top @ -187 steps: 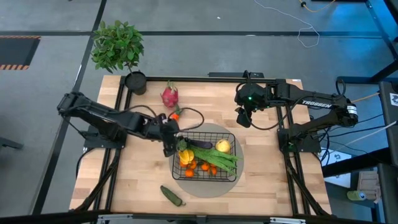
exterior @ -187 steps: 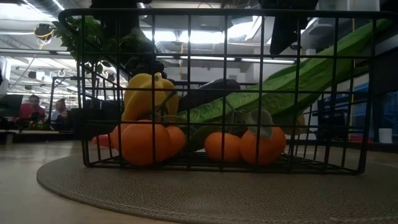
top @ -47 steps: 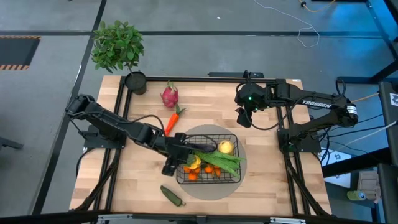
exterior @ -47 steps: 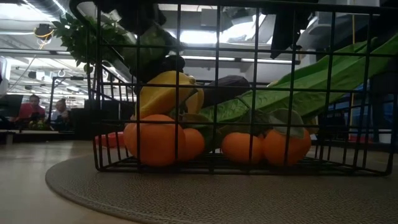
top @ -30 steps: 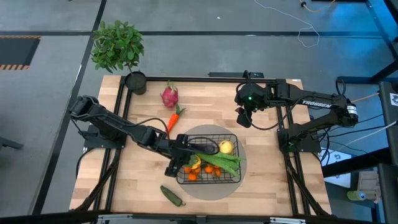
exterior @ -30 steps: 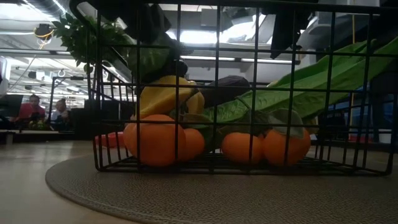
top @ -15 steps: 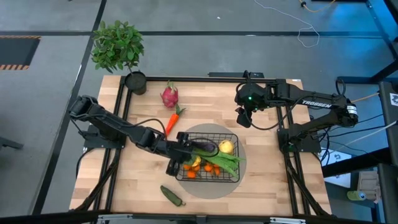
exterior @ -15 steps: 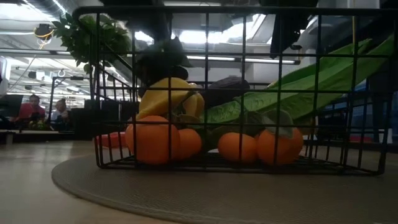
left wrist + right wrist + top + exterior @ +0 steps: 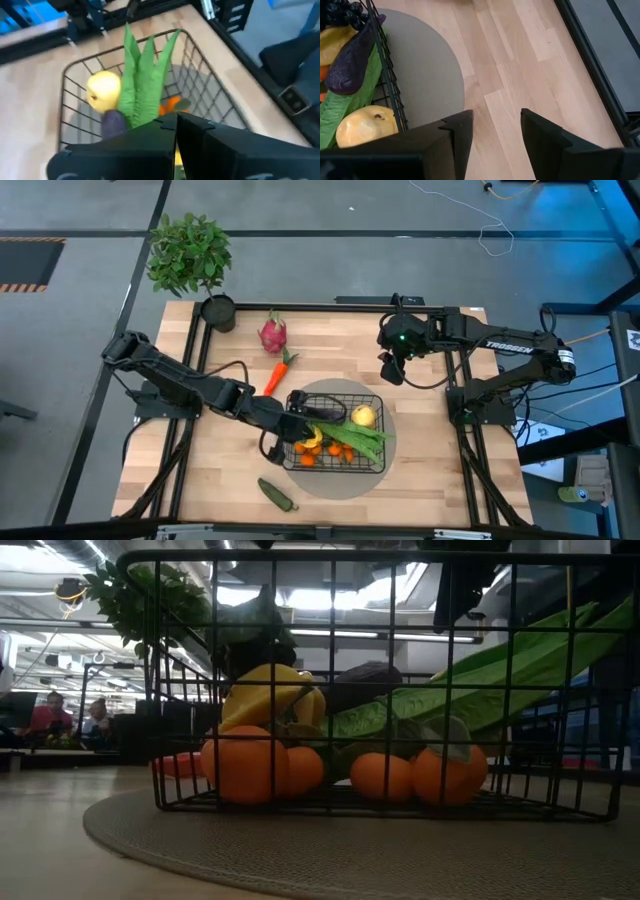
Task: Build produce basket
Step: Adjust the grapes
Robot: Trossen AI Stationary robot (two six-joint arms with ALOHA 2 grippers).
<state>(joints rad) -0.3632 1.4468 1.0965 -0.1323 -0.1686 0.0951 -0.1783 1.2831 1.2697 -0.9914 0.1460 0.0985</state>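
Note:
The black wire basket (image 9: pixel 381 430) stands on the round grey mat (image 9: pixel 330 486). It holds a yellow pepper (image 9: pixel 265 695), tangerines (image 9: pixel 245 765), long green leaves (image 9: pixel 142 80), a lemon (image 9: pixel 104 89), a purple eggplant (image 9: pixel 352 62) and dark grapes (image 9: pixel 255 650), which lie on the pepper. My left gripper (image 9: pixel 286 426) is shut at the basket's left rim. My right gripper (image 9: pixel 392 370) is open and empty above the table's far right part. The carrot (image 9: pixel 277 373), the dragon fruit (image 9: pixel 272 333) and the cucumber (image 9: pixel 277 494) lie on the table. My left gripper stands with shut fingers (image 9: pixel 150 145) over the basket's left rim. The fingers touch neither the rim nor the produce.
A potted plant (image 9: pixel 188 255) stands at the table's far left corner. The carrot and the dragon fruit lie far left of the basket, and the cucumber lies near the front edge. People sit far off in the room (image 9: pixel 50 715).
My left gripper has risen off the grapes and moved toward the table's front edge. The grapes now rest on the yellow pepper. The basket has slid a little toward the table's right edge.

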